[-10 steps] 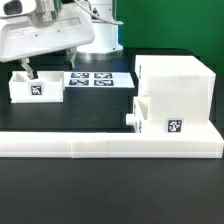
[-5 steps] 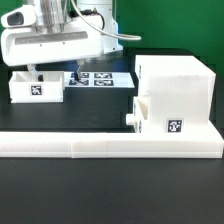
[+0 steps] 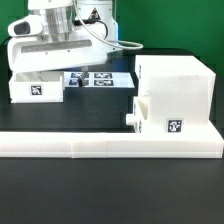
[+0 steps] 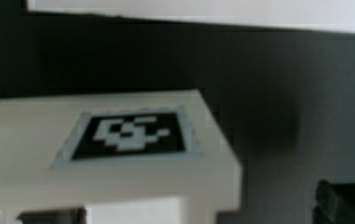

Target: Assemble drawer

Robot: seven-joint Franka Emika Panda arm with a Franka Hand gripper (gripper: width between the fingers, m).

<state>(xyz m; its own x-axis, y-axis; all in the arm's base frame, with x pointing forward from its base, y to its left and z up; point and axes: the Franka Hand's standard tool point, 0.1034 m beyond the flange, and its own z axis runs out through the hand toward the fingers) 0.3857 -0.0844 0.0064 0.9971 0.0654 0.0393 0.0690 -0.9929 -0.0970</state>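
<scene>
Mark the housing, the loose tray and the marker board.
housing [image 3: 190,95]: exterior view, front face.
loose tray [image 3: 52,92]: exterior view, front wall.
marker board [image 3: 100,79]: exterior view, top surface.

Hand [image 3: 47,70] hangs low, pointing down; fingers mostly hidden.

Exterior view: the arm's white casing [image 3: 60,50], cut off by the top edge, covers most of the hand [image 3: 40,72], so only a dark finger tip shows and the gap between the fingers cannot be made out. It also hides the open top of the left tray [image 3: 32,90] and one end of the marker board [image 3: 98,79]. Only the knobbed front of the right tray [image 3: 141,114] shows; the housing [image 3: 180,90] conceals the rest. Wrist view: blurred throughout. A tagged white part [image 4: 135,136] runs off the edge, and a dark shape [image 4: 348,196] in one corner is unidentifiable.
</scene>
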